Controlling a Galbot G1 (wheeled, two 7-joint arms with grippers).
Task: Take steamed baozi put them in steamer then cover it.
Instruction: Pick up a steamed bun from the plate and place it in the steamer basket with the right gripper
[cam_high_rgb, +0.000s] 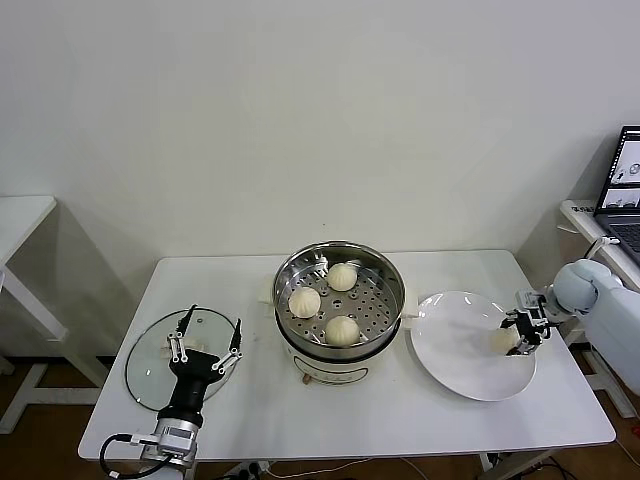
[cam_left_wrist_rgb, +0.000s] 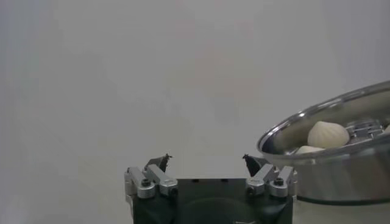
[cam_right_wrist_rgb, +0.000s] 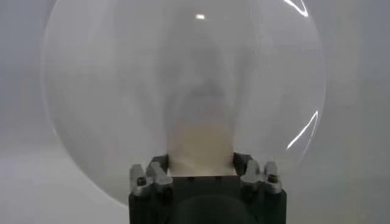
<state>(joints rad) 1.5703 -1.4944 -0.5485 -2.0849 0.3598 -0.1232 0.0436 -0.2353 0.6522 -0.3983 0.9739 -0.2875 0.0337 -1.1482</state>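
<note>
Right gripper (cam_high_rgb: 519, 336) closing around the fourth bun (cam_high_rgb: 504, 340), low over the right side of the white plate (cam_high_rgb: 455, 350), to the right of the steamer (cam_high_rgb: 340, 305); in the right wrist view, same bun (cam_right_wrist_rgb: 200, 149) between the fingers (cam_right_wrist_rgb: 149, 176), plate (cam_right_wrist_rgb: 109, 91) filling the background. Left gripper (cam_high_rgb: 205, 345) spread wide with nothing between its fingers, hovering over the glass lid (cam_high_rgb: 145, 365) at the near left of the table (cam_high_rgb: 400, 420), well apart from the steamer. Three buns inside the steamer on the perforated tray: one far (cam_high_rgb: 342, 276), one left (cam_high_rgb: 304, 301), one near (cam_high_rgb: 342, 330). From the left wrist view, open fingers (cam_left_wrist_rgb: 159, 163) in front, steamer rim (cam_left_wrist_rgb: 317, 119) beyond with a bun (cam_left_wrist_rgb: 328, 133) peeking above it. White table against a plain pale wall; second white table (cam_high_rgb: 20, 225) at far left, laptop (cam_high_rgb: 625, 185) on a desk at far right. Buns round and domed, no long axis; steamer upright, opening upward, uncovered.
</note>
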